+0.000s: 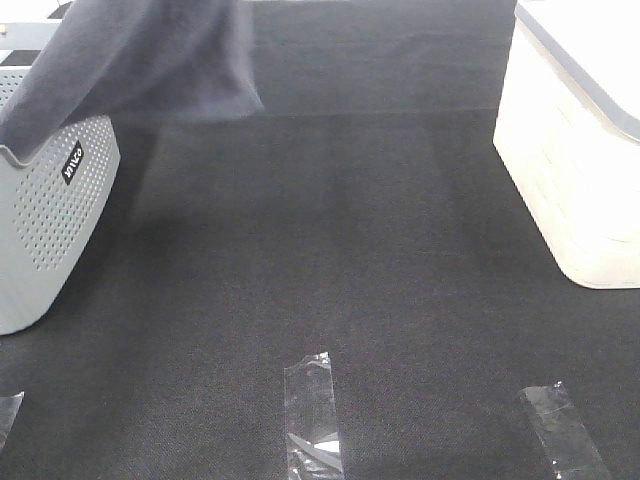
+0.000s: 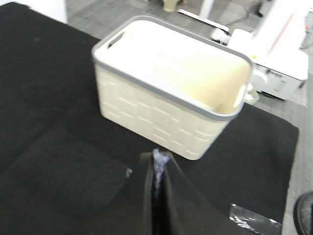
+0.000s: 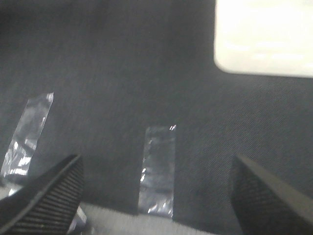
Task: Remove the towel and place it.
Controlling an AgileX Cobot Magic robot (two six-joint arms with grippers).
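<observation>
The slate-grey towel (image 1: 140, 60) hangs in the air at the far left of the exterior high view, its lower edge draped over the rim of the grey perforated basket (image 1: 50, 200). Its top runs out of the frame and it looks blurred. Neither gripper shows in that view. In the left wrist view my left gripper (image 2: 156, 171) is shut, with a thin frayed sliver of the towel (image 2: 157, 160) pinched between its tips. In the right wrist view my right gripper (image 3: 156, 196) is open and empty, well above the dark carpet.
A cream basket with a grey rim (image 1: 570, 170) stands at the right; the left wrist view shows it empty (image 2: 171, 88). Clear tape strips (image 1: 312, 415) (image 1: 565, 430) lie on the dark carpet near the front edge, and one shows between the right fingers (image 3: 157, 169).
</observation>
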